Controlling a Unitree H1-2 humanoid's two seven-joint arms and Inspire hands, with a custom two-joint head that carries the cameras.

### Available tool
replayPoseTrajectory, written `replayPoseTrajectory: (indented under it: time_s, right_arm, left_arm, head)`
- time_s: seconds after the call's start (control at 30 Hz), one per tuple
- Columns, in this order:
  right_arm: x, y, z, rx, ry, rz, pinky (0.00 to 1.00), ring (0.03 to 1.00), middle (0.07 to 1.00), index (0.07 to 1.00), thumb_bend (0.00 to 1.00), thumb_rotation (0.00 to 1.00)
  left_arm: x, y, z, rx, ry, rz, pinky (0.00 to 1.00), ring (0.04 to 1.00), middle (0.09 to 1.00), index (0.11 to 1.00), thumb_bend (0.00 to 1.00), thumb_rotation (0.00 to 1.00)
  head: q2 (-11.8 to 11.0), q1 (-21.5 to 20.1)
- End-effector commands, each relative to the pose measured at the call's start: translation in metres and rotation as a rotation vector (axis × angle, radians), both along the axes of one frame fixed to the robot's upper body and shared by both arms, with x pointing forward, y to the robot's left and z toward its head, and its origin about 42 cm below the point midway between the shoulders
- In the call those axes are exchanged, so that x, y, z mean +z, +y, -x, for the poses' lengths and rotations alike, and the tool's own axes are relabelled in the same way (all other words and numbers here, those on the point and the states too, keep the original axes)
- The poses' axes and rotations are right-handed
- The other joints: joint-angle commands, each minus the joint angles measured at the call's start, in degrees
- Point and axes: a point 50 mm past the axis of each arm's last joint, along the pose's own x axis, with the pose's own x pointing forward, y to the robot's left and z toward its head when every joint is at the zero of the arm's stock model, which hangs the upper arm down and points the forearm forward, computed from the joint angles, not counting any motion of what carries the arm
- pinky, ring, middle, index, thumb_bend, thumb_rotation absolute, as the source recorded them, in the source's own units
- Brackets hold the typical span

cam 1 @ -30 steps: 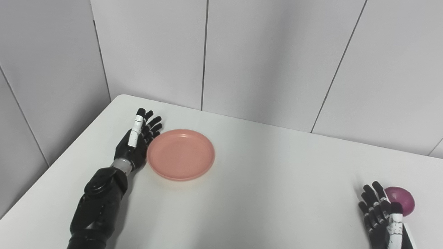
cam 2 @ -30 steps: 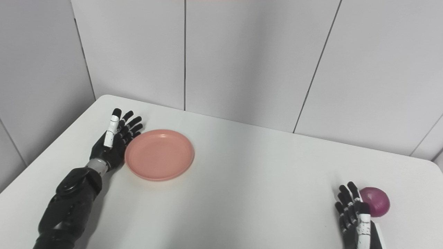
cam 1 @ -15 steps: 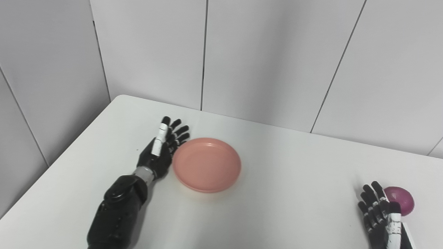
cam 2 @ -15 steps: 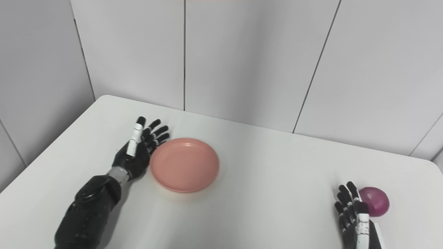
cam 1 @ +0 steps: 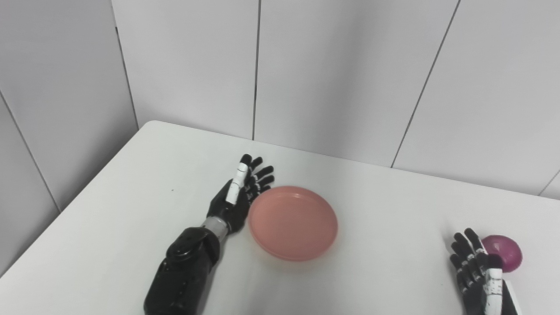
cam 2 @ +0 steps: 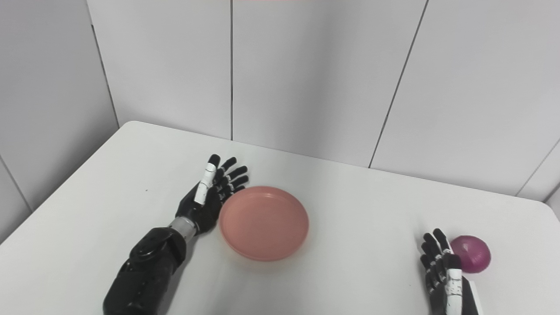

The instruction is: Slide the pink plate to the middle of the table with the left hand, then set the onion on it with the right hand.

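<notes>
Nearest, at the bottom right edge: right robot hand (cam 2: 444,273), fingers spread and upright, holding nothing, palm turned away from the onion (cam 2: 471,253). Onion just beyond and to the right of that robot hand, resting on the counter (cam 1: 393,197), so close that contact cannot be told. Well apart from the pink plate (cam 1: 293,222), far off to its right. Right robot hand plainly the nearer one for the pick; a short reach outward and a wrap around the round bulb would likely do it.

Farther in, left of centre: pink plate flat on the counter, round, so no long axis to reckon with. Directly on its left rim, left robot hand (cam 1: 238,199), open and flat, fingers apart and pointing away toward the wall, edge of the palm pressed against or just touching the plate's rim. Nothing clasped. Plate lying to the right of that robot hand, which suits a sideways push. Plate judged near the counter's middle, perhaps a shade left of it.
</notes>
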Motion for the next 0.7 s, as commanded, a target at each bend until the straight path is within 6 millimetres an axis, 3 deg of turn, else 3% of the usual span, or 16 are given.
replayPoseTrajectory:
  time_s: [0.0,0.43,0.67]
  right_arm:
    - [-0.037,0.013,0.022,0.011,0.170,-0.052,1.00,0.977,0.941,0.964,0.78,0.91]
    - [-0.033,0.024,0.024,0.012,0.158,-0.068,1.00,0.979,0.941,0.964,0.73,0.89]
    - [-0.033,0.033,0.024,0.010,0.168,-0.054,1.00,0.972,0.934,0.957,0.78,0.89]
  left_arm:
    - [0.002,-0.009,-0.006,-0.014,0.001,-0.010,0.95,0.911,0.902,0.950,0.88,0.82]
    - [-0.016,-0.044,0.003,-0.067,0.049,0.011,0.93,0.896,0.890,0.949,0.87,0.84]
    - [-0.027,-0.052,0.010,-0.081,0.071,0.018,0.93,0.901,0.894,0.952,0.88,0.83]
  head:
    - [0.06,0.08]
    - [1.18,-2.92]
    - [1.95,-5.53]
